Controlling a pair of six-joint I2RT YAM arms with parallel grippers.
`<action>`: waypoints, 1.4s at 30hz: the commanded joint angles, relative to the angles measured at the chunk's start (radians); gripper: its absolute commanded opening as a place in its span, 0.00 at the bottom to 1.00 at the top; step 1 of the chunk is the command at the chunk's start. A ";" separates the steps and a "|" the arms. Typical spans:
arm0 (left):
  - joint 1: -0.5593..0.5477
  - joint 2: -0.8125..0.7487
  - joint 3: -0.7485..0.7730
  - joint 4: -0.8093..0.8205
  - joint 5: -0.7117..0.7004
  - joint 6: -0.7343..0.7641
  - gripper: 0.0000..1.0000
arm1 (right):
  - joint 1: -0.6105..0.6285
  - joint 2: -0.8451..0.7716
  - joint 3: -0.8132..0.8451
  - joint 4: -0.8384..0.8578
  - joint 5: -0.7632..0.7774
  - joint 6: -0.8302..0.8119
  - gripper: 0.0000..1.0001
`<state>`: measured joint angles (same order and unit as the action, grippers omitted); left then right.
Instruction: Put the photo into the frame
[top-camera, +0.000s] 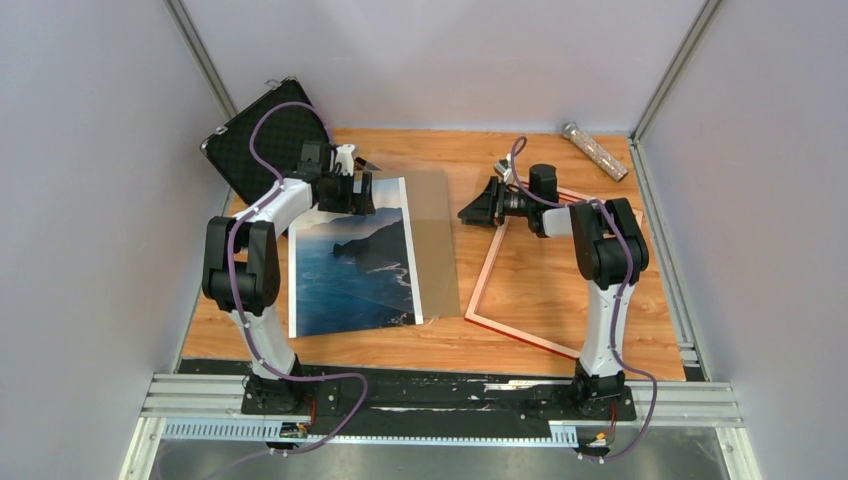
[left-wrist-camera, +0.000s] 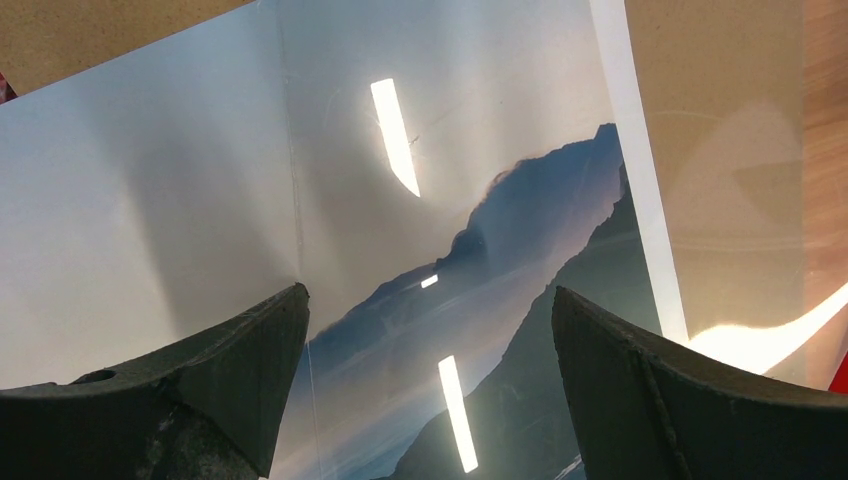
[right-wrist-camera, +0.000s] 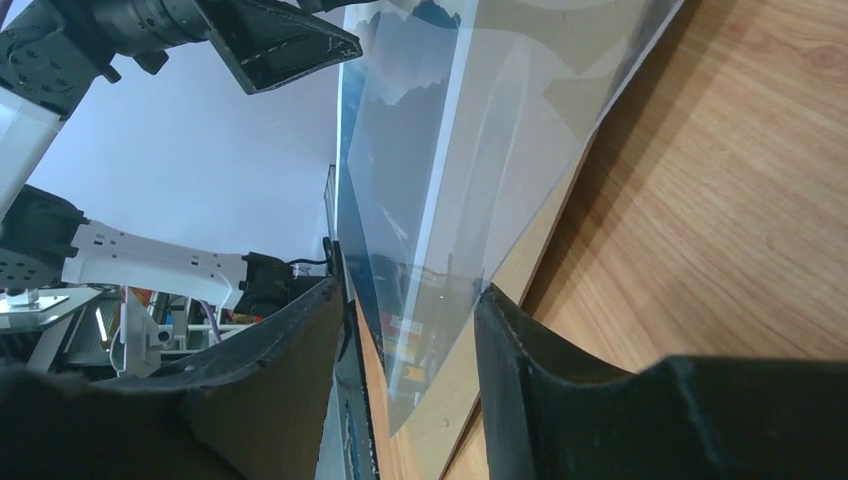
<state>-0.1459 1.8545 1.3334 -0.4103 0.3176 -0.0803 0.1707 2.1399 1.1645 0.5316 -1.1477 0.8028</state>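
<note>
The photo (top-camera: 350, 265), blue sea and dark cliffs with a white border, lies face up on the left half of the table. My left gripper (top-camera: 352, 195) hovers over its far edge, wide open, and the print (left-wrist-camera: 480, 300) shows between the fingers (left-wrist-camera: 430, 292). The frame (top-camera: 520, 335), with its pinkish-copper face up, lies flat on the right. My right gripper (top-camera: 468, 212) is turned sideways at the far right corner of a brown backing board (top-camera: 440, 270). Its fingers (right-wrist-camera: 411, 288) stand apart around a lifted clear sheet (right-wrist-camera: 450, 180), above the board.
A black foam-lined case (top-camera: 265, 135) leans at the back left corner. A glittery tube (top-camera: 595, 150) lies at the back right. Grey walls close in both sides, and the metal rail with the arm bases runs along the near edge.
</note>
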 joint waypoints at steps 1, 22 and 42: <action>-0.003 0.002 -0.044 -0.029 0.060 -0.016 0.98 | 0.012 -0.038 -0.014 0.167 -0.064 0.057 0.48; -0.003 -0.001 -0.074 0.002 0.178 0.000 0.98 | 0.025 -0.006 0.025 0.138 -0.068 -0.075 0.49; -0.002 -0.041 -0.092 0.022 0.213 0.003 0.98 | 0.024 -0.001 0.102 -0.086 0.053 -0.135 0.11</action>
<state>-0.1432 1.8416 1.2678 -0.3470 0.5236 -0.0765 0.1955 2.1605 1.2140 0.5217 -1.1343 0.7197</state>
